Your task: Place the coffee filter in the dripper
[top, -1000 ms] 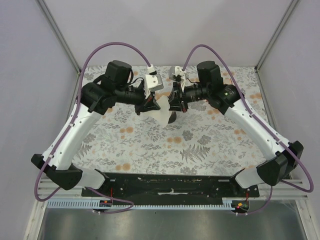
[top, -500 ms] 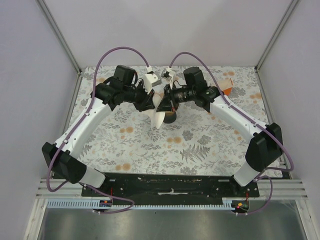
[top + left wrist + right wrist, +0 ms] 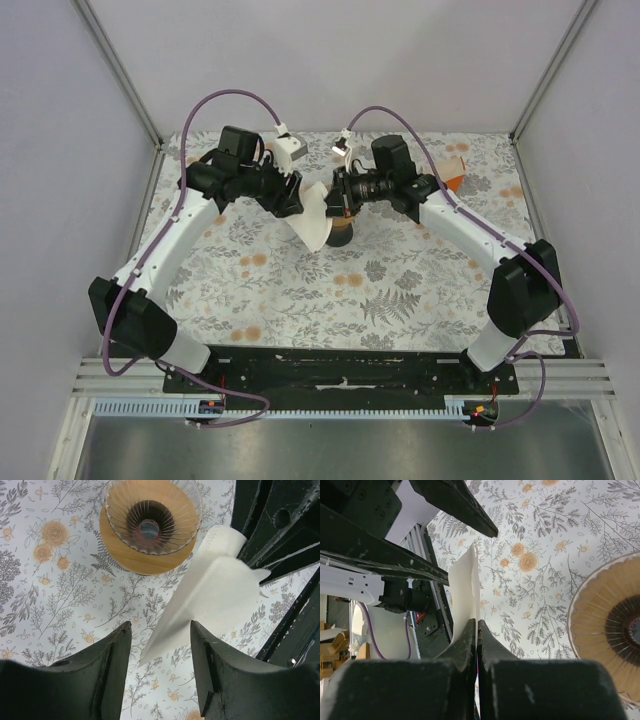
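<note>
The coffee filter [image 3: 313, 218], a folded white paper cone, hangs above the floral cloth just left of the dripper [image 3: 343, 235]. My right gripper [image 3: 331, 205] is shut on the filter's upper edge [image 3: 465, 587], its fingers [image 3: 470, 635] pressed flat against the paper. My left gripper [image 3: 160, 647] stands open, and the filter's pointed tip [image 3: 150, 652] shows in the gap beyond its fingers, touching neither. In the left wrist view the dripper [image 3: 147, 525] is a ribbed funnel on an orange-brown base with a dark centre hole, standing empty. Its rim [image 3: 600, 630] shows at the right edge of the right wrist view.
An orange-and-white box [image 3: 453, 172] lies at the back right, partly behind the right arm. The floral cloth [image 3: 400, 290] covers the table. Both arms meet over the back middle, with grey walls and frame posts on three sides.
My left gripper has opened, let go of the filter and drawn back slightly left. The right gripper keeps the filter pinched beside the dripper.
</note>
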Available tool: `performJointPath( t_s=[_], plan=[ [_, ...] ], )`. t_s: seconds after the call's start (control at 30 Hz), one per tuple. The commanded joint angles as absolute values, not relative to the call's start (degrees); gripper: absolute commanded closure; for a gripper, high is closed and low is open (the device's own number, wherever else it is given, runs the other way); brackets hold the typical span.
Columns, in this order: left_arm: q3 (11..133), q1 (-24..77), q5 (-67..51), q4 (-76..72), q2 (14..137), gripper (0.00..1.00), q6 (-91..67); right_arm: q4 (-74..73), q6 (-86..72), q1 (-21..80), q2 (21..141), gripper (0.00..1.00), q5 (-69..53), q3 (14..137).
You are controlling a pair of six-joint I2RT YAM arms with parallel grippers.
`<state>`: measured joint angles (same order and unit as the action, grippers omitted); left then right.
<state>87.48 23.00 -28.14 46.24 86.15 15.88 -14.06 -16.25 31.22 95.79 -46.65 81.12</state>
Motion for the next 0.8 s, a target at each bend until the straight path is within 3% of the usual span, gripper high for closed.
performJointPath(
  t_s=[0.0, 0.13, 0.53, 0.67, 0.77],
  plan=[
    [90.0, 22.4, -27.1, 44.3, 84.4, 0.42, 14.0, -9.3, -19.4, 30.4, 95.7, 1.0, -46.9, 79.2],
    [91.1, 22.3, -26.3, 44.4, 83.1, 0.37, 14.3, -8.1, -20.6, 30.1, 96.1, 1.0, -47.5, 78.9],
    [84.6, 16.4, -28.2, 43.3, 81.7, 0.36, 15.6, -15.0, -12.6, 27.1, 91.9, 1.0, -40.2, 84.4],
    [82.5, 12.5, -30.1, 42.8, 80.8, 0.36, 15.6, -19.1, 2.1, 21.6, 88.0, 1.0, -38.8, 89.5],
    [81.1, 11.6, -30.1, 42.5, 79.7, 0.36, 16.2, -21.6, 18.1, 20.0, 85.7, 1.0, -28.3, 92.5]
  ],
)
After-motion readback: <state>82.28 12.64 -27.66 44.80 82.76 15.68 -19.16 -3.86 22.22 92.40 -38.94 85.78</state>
